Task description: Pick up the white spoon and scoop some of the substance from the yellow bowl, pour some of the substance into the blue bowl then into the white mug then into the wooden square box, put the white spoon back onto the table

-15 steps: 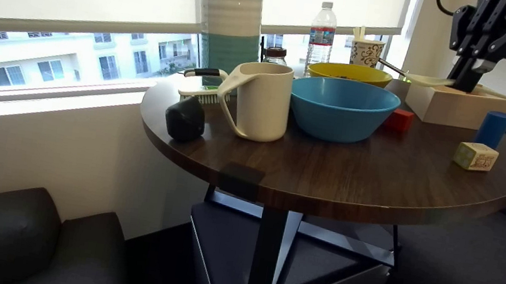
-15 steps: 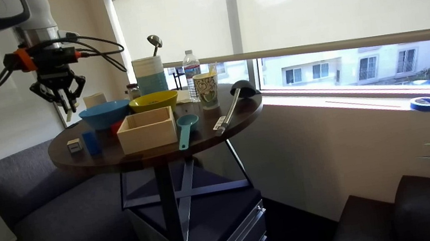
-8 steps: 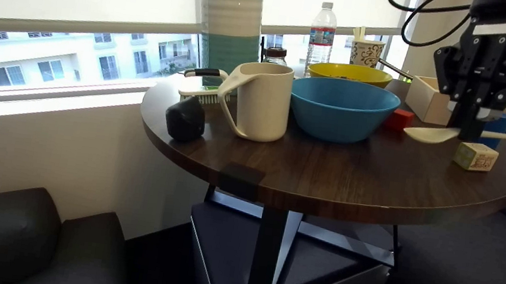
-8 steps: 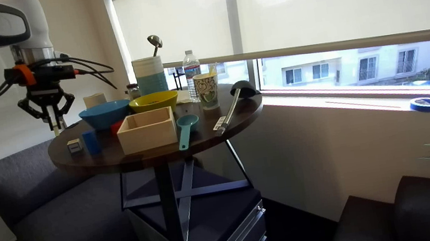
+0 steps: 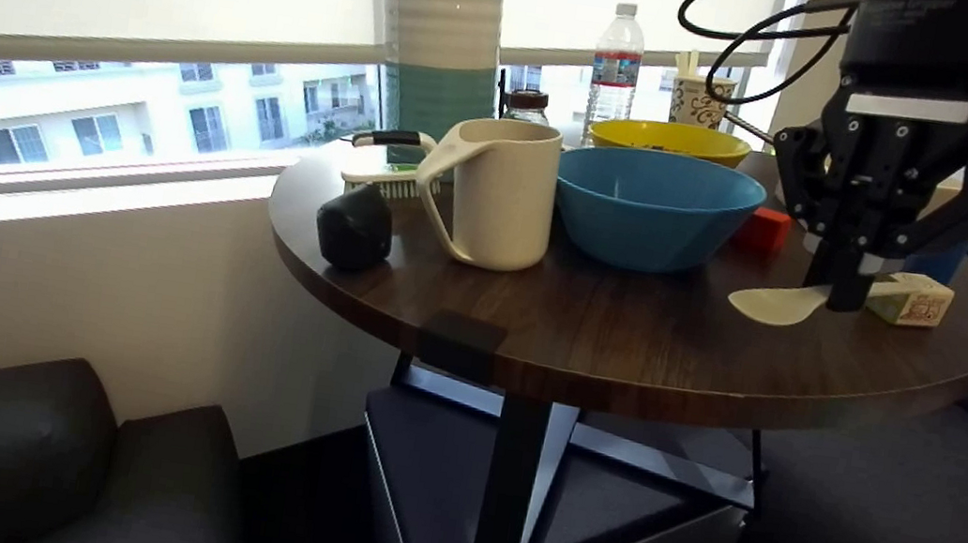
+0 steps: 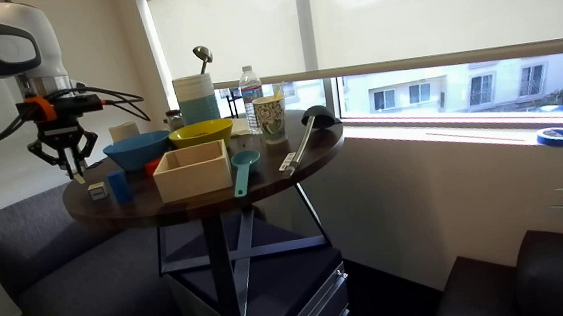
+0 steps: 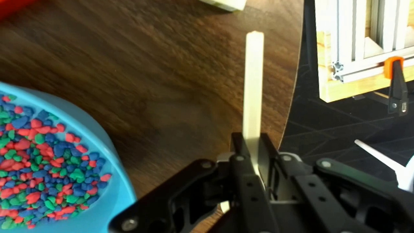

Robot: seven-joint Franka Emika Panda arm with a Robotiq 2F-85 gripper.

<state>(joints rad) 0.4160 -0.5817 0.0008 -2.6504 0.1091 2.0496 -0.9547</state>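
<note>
Gripper (image 7: 252, 142): closed firmly on the handle of the white spoon (image 5: 778, 305), one finger to each side. Spoon is held low over the worktop (image 5: 609, 327), between the blue bowl (image 5: 652, 234) and the worktop's edge. Contact with the wood could not be established.

Step in hand is judged to be the closing one: setting the spoon down. The blue bowl contains coloured pebbles (image 7: 45, 165); the insides of the white mug (image 5: 508, 204) and wooden box (image 6: 194, 182) are not shown well enough to verify contents.

Recommendations:
- Shift slightly towards the blue bowl before release; in the wrist view the edge runs close beside the fingers.
- Hold the handle's end off the toy block (image 5: 922, 309); the wrist view shows wood between them, near but apart.
- Level the spoon. Its scoop end appears lower in an exterior view, though viewing angle may account for that.
- Lower slowly until the wood carries the weight, then part the fingers just enough to free the handle, and withdraw straight up.

Risk: so light a spoon, let go early, would probably bounce or skid.
</note>
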